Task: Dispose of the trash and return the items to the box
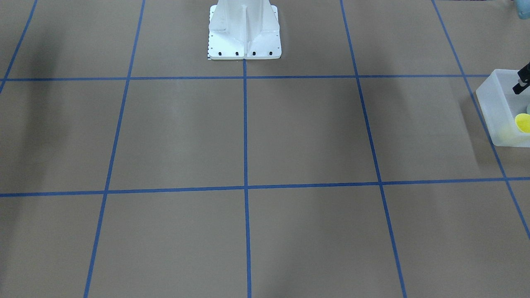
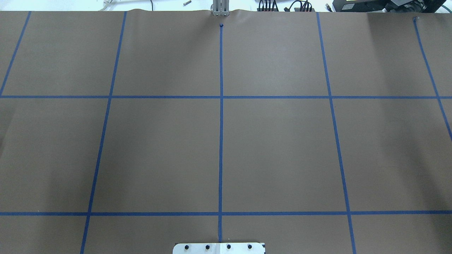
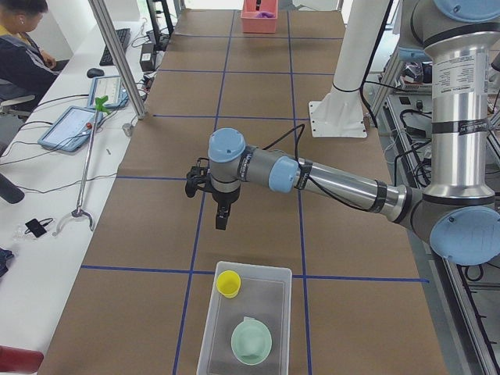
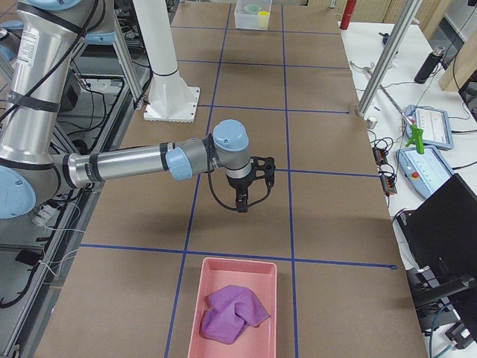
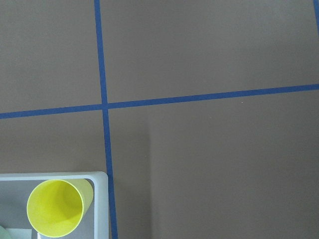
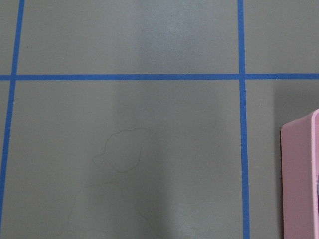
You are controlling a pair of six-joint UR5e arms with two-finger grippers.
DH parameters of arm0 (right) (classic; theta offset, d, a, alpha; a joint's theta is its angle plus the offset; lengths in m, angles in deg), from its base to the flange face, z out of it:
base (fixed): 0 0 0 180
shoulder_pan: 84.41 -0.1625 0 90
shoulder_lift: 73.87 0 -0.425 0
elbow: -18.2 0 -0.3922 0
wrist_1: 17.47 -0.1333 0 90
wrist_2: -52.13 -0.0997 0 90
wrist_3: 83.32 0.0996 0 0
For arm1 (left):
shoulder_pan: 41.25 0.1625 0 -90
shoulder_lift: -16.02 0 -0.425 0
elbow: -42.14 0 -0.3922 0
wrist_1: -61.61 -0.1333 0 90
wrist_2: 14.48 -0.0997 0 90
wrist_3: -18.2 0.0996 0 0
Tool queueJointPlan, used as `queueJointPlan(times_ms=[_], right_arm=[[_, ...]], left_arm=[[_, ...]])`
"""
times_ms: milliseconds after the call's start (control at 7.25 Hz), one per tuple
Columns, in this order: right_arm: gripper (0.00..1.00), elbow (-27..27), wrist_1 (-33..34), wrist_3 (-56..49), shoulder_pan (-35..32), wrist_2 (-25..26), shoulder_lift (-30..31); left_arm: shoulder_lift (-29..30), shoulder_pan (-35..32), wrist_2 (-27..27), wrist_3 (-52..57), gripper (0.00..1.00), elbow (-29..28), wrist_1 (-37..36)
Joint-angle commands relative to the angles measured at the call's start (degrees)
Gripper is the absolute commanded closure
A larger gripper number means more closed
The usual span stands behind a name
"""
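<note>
Brown table (image 3: 156,226): cup (image 3: 228,283) upright in box (image 3: 258,268), mouth up.

In the front-facing view the box (image 1: 497,103) runs off the edge at 3 o'clock, taking part of the cup (image 1: 523,123) with it. The left gripper (image 1: 518,87) shows there only as a black scrap, so how its jaws stand cannot be judged. From the left wrist the bowl (image 5: 3,233) is a mere sliver at 7 o'clock. The tray (image 6: 301,174) is cut off at 4 o'clock. The right gripper (image 4: 241,203) appears only from the side — fingers parted or not, unclear.
</note>
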Motion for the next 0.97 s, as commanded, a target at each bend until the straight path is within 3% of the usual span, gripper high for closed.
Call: queueJointPlan(times_ms=[0, 276, 828], right_arm=[[0.00, 1.5, 0.1, -4.4, -0.8, 0.3, 0.1], [0.00, 2.6, 0.0, -4.4, -2.2, 0.3, -0.2], [0.00, 2.2, 0.0, -6.6, -2.5, 0.0, 0.0]], left_arm=[[-0.6, -0.2, -0.1, 0.1, 0.02, -0.8, 0.0], [-1.1, -0.6, 0.0, 6.6, 0.02, -0.9, 0.0], [-1.3, -0.6, -0.1, 7.4, 0.02, -0.6, 0.5]])
